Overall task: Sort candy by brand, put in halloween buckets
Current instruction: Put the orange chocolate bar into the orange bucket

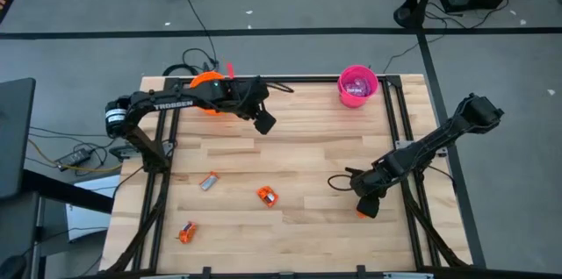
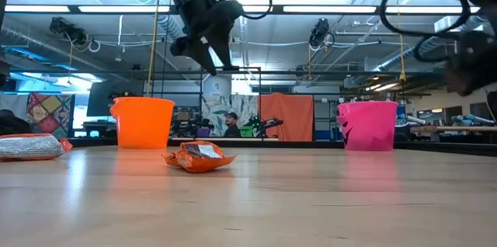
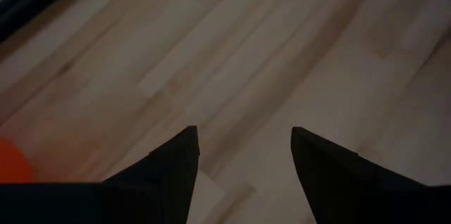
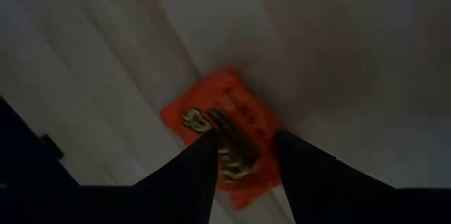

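The orange bucket (image 1: 206,80) (image 2: 143,122) stands at the table's far left, partly under my left arm. The pink bucket (image 1: 357,86) (image 2: 366,125) stands at the far right. Three candies lie flat on the wood: a silvery one (image 1: 208,181) (image 2: 27,147), an orange one (image 1: 267,196) (image 2: 199,156) and another orange one (image 1: 186,232) near the front left. My left gripper (image 1: 264,123) (image 3: 244,136) hangs open above bare wood beside the orange bucket. My right gripper (image 1: 364,204) (image 4: 245,143) is low at the near right, part open over an orange candy (image 4: 225,111). My right gripper holds its two fingers apart over the orange candy, across the wrapper's middle (image 4: 243,129), coming from above and pointing down. The wrapper's corners stick out past both fingers (image 4: 296,168). Whether the candy rests on the table or is lifted, I cannot tell.
Dark rails run along the table's left edge (image 1: 158,182) and right edge (image 1: 413,191). Cables lie at the far edge behind the buckets. Bare wood (image 1: 307,147) stretches across the middle between the two grippers.
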Action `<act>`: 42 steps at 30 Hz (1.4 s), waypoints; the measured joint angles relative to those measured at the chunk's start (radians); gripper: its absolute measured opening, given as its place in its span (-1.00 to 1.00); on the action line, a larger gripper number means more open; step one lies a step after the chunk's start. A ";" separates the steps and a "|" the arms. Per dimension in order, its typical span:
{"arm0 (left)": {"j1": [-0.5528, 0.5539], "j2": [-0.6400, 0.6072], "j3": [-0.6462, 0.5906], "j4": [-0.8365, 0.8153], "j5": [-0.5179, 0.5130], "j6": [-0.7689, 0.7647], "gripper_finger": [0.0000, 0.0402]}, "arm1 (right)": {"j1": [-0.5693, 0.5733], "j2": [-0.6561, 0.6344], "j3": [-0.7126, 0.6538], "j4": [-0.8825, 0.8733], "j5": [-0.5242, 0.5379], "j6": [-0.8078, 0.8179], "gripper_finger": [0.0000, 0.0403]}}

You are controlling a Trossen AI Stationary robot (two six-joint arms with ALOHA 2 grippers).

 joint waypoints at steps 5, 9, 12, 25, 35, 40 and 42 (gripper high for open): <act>-0.058 0.000 0.000 0.000 -0.001 -0.006 0.12 | 0.028 0.052 -0.024 0.020 -0.024 -0.020 -0.30; -0.100 0.000 0.000 0.000 -0.001 -0.042 0.07 | 0.032 0.062 -0.025 0.036 -0.029 -0.042 -0.57; -0.126 0.000 0.000 0.015 -0.001 -0.043 0.03 | 0.033 0.046 -0.027 0.066 -0.024 -0.045 -0.88; -0.171 0.012 -0.140 0.585 0.363 0.057 -0.02 | -0.057 0.004 0.043 0.172 0.352 -0.009 -0.96; -0.163 0.014 -0.232 0.636 0.320 -0.017 -0.01 | -0.171 0.004 0.095 0.371 0.677 0.130 -0.98; -0.163 0.014 -0.245 0.715 0.312 -0.024 -0.01 | -0.211 0.004 0.095 0.454 0.726 0.136 -0.98; -0.163 0.014 -0.245 0.747 0.296 -0.026 -0.01 | -0.228 0.004 0.095 0.478 0.727 0.082 -0.98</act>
